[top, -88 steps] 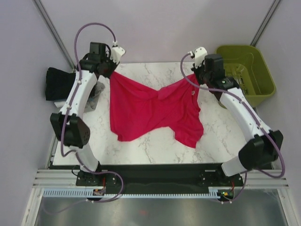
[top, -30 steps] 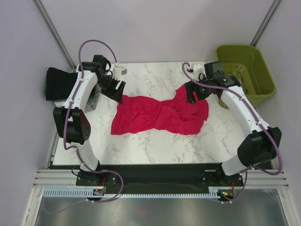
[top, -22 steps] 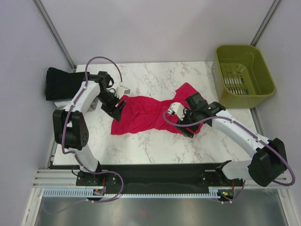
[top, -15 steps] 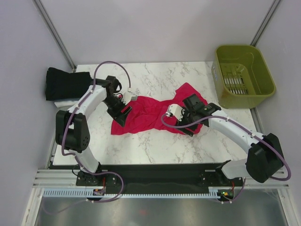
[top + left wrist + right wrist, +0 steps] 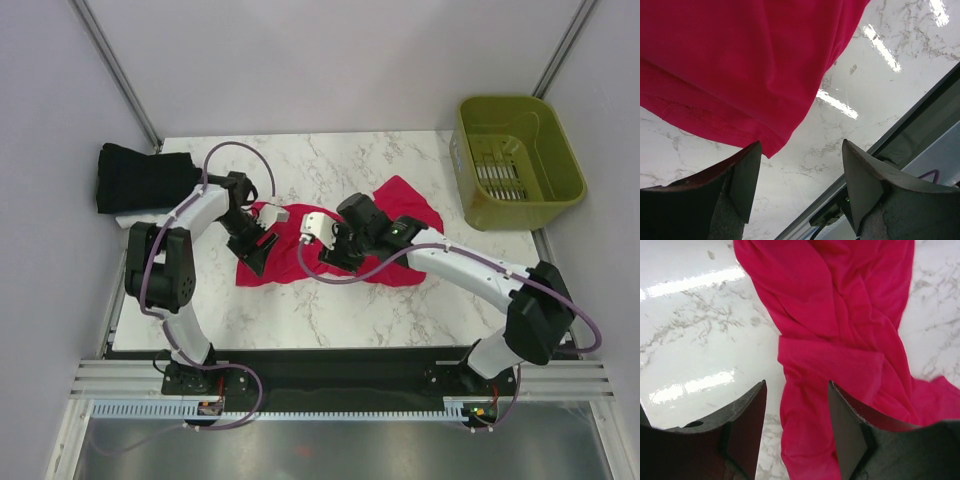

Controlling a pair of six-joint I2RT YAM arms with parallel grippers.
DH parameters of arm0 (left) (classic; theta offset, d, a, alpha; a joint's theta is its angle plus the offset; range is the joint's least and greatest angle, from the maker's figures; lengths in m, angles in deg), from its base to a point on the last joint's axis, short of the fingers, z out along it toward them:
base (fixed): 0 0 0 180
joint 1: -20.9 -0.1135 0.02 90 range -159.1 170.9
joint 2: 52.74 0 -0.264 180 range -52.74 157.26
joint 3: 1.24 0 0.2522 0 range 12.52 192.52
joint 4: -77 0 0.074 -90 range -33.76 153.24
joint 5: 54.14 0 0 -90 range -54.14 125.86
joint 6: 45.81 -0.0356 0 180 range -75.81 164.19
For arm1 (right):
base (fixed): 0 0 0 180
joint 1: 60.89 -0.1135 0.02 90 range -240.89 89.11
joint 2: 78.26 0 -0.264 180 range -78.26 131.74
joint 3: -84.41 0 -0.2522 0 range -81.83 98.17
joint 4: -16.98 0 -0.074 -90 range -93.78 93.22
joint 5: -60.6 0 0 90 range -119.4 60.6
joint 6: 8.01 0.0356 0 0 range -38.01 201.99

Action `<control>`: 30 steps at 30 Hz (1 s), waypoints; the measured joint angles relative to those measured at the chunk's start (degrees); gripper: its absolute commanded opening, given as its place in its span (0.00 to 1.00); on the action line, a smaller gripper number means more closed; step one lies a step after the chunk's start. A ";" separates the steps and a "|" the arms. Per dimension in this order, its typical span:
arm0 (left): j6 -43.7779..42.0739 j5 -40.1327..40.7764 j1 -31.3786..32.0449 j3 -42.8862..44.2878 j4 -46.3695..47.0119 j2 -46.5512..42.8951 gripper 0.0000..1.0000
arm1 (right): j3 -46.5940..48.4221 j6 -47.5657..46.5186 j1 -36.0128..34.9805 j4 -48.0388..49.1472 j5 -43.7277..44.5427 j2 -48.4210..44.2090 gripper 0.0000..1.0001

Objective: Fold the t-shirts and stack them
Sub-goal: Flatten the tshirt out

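Lying on the marble table (image 5: pixel 340 160): the crimson-pink t-shirt (image 5: pixel 402 200), unfolded and rumpled into a long band across the middle, running from about 8 o'clock up to 2 o'clock.
Cloth, close up: lengthwise creases and overlapping folds in the right wrist view (image 5: pixel 840 340); a stitched hem and one loose corner in the left wrist view (image 5: pixel 740 60).
Tool, left: the left gripper (image 5: pixel 255 250) sits at the shirt's 9 o'clock end, jaws spread and holding nothing. In its own view (image 5: pixel 800 185) bare marble and the table's edge show in the gap, with the tip of the hemmed corner just inside it, near the finger at 7 o'clock.
Tool, right: the right gripper (image 5: pixel 335 250) is over the middle of the band, jaws parted, released. In its own view (image 5: pixel 797 420) pink cloth lies in the gap toward the 5 o'clock finger, with marble toward 9 o'clock; whether the tips touch the cloth cannot be told.
Folded pile: a black t-shirt (image 5: pixel 140 178) at 10 o'clock, past the table's left edge, well apart from the pink one, with a strip of pale cloth (image 5: pixel 127 215) under it.
Basket: an olive-green plastic basket (image 5: pixel 520 212) at 2 o'clock, beside the table's right edge, apart from the shirt.
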 measured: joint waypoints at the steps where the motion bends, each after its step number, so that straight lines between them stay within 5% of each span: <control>1: 0.00 0.00 -0.48 0.00 0.04 0.81 0.73 | 0.15 0.37 -0.66 0.83 -0.20 0.96 0.58; 22: 1.38 -2.73 -6.71 0.24 4.76 -0.59 0.69 | 0.42 2.36 -6.99 5.22 5.07 16.72 0.57; 30: 1.77 -4.70 -7.50 0.24 4.81 -0.59 0.68 | -1.40 0.94 -6.97 8.83 10.45 17.40 0.41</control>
